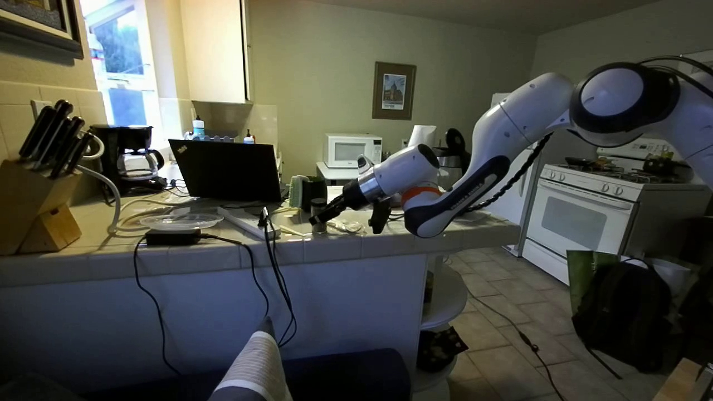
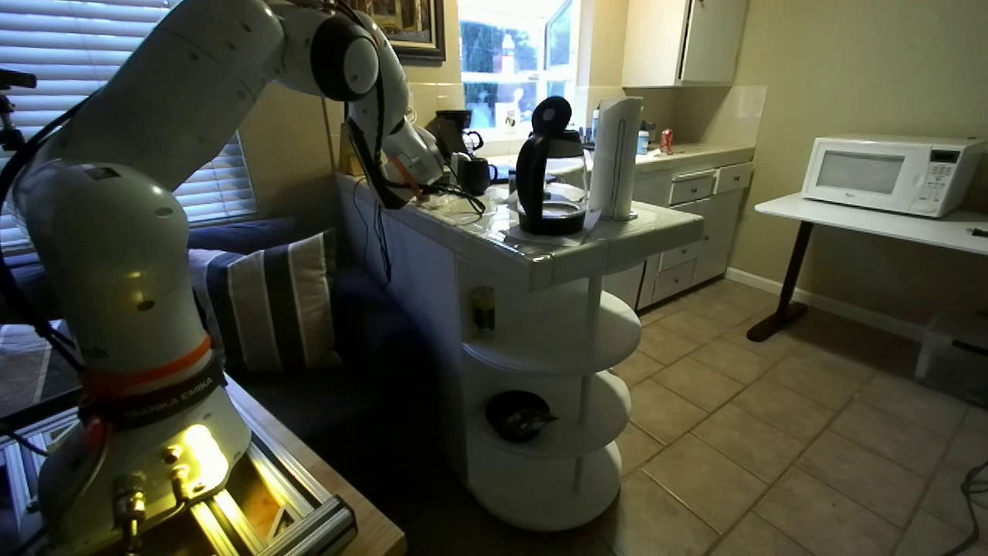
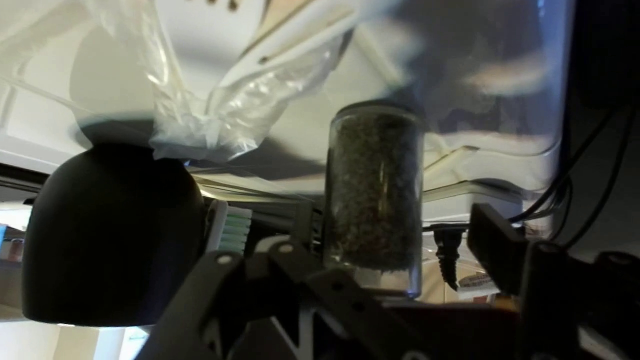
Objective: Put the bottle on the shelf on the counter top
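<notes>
A small clear glass bottle (image 3: 375, 195) with dark grainy contents stands upright on the counter top (image 1: 384, 244); the wrist picture is upside down. It also shows in an exterior view (image 1: 319, 228), partly behind a finger. My gripper (image 3: 395, 227) is open around the bottle, one finger close to its left side and a gap on its right in the wrist view. In an exterior view the gripper (image 1: 328, 213) points down at the bottle, low over the counter. Another small bottle (image 2: 484, 310) stands on the upper round shelf (image 2: 571, 351) at the counter's end.
Beside the gripper are a dark mug (image 3: 115, 235), a green-bristled brush (image 3: 232, 227) and a clear plastic bag (image 3: 215, 125). A laptop (image 1: 228, 170), cables and a power adapter (image 1: 172, 237) lie along the counter. A coffee pot (image 2: 552, 220) and paper towel roll (image 2: 616, 158) stand near its end.
</notes>
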Controlling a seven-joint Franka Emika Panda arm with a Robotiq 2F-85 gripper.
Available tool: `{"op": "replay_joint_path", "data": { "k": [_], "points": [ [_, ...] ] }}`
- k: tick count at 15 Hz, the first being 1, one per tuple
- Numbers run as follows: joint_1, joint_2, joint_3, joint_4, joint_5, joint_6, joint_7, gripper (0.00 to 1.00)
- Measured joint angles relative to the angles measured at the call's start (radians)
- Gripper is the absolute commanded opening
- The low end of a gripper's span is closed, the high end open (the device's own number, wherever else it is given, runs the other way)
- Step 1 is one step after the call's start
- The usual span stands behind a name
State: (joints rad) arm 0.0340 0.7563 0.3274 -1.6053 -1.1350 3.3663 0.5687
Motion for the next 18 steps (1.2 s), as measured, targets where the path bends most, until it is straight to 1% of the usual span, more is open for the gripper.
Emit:
{"op": "replay_joint_path", "data": {
  "k": [3,4,7,9,11,12,14,16,18],
  "points": [
    [0.000,-0.006,0.002,0.000,-0.001,-0.017,-0.002,1.00],
    [0.004,-0.013,-0.003,-0.006,0.045,-0.033,-0.038,1.00],
    [0.022,-0.053,-0.018,-0.044,0.255,-0.082,-0.205,1.00],
    [0.033,-0.092,-0.023,-0.081,0.381,-0.122,-0.282,1.00],
    [0.024,-0.132,-0.001,-0.118,0.397,-0.181,-0.273,1.00],
    [0.007,-0.152,0.030,-0.142,0.403,-0.215,-0.269,1.00],
    [-0.045,-0.186,0.115,-0.192,0.432,-0.282,-0.271,1.00],
    [-0.107,-0.220,0.211,-0.244,0.480,-0.358,-0.275,1.00],
    [-0.168,-0.262,0.293,-0.294,0.537,-0.442,-0.277,1.00]
  ]
}}
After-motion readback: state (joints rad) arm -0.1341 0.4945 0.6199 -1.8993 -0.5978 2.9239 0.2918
